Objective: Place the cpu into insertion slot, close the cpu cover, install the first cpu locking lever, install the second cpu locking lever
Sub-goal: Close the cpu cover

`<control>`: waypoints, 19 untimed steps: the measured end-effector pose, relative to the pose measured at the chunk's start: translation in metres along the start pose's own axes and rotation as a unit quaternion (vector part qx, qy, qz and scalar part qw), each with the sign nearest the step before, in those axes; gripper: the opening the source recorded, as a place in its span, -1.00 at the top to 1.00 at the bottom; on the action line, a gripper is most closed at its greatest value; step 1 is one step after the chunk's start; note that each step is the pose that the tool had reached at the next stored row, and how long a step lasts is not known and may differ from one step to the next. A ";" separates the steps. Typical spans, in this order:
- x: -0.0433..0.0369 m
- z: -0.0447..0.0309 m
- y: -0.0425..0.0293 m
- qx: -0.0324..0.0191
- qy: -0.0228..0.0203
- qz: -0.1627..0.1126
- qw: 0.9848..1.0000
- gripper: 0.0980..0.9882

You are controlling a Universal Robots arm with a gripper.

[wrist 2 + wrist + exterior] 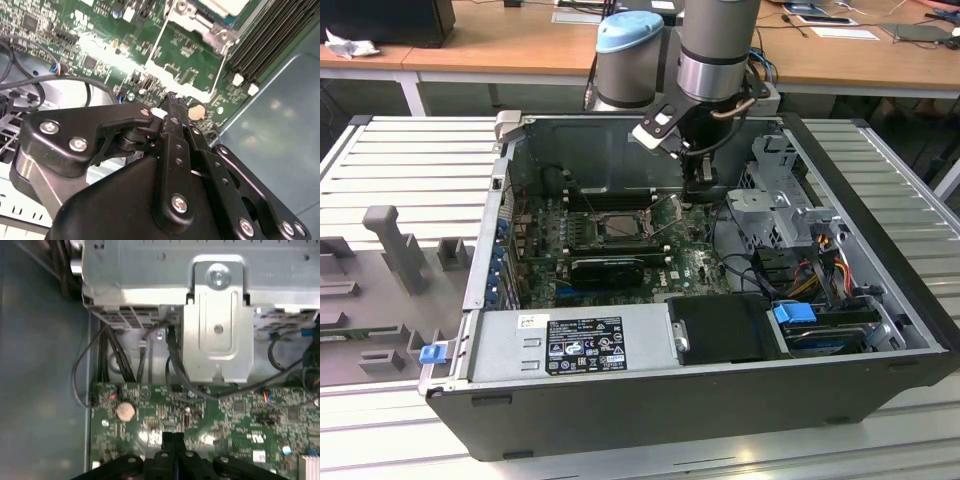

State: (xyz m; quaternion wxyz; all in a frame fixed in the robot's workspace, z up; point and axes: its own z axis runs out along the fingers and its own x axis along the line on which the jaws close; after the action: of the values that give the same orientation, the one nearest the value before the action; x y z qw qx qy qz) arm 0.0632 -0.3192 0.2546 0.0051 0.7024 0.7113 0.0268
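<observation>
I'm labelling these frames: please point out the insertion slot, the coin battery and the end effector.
insertion slot (617, 226), exterior view, its middle.
coin battery (125, 411), first wrist view, its round face.
end effector (168, 436), first wrist view, between its fingertips.

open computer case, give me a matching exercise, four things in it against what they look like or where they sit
Things:
1. gripper
2. cpu socket
3. coin battery
4. plastic clip

Descriptions:
A. round and silvery, lying on the green board
B. black, low over the board, on the exterior view's right of the socket
C. square, with a dark middle and a metal rim
D. blue, on the corner of the case at the exterior view's left

Pairs: 1-B, 2-C, 3-A, 4-D
</observation>
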 end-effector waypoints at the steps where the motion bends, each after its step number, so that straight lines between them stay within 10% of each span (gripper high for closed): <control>1: 0.0000 0.0008 0.0018 0.000 0.000 0.000 1.000 0.98; 7: -0.0004 0.0107 0.0046 0.004 0.000 0.000 1.000 0.98; 12: -0.0004 0.0100 0.0046 0.016 0.000 0.000 1.000 0.98; 19: -0.0003 0.0075 0.0001 0.018 0.000 0.000 1.000 0.98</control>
State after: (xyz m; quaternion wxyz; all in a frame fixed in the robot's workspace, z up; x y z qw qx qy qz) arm 0.0636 -0.3192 0.2470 -0.0078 0.7024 0.7116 0.0140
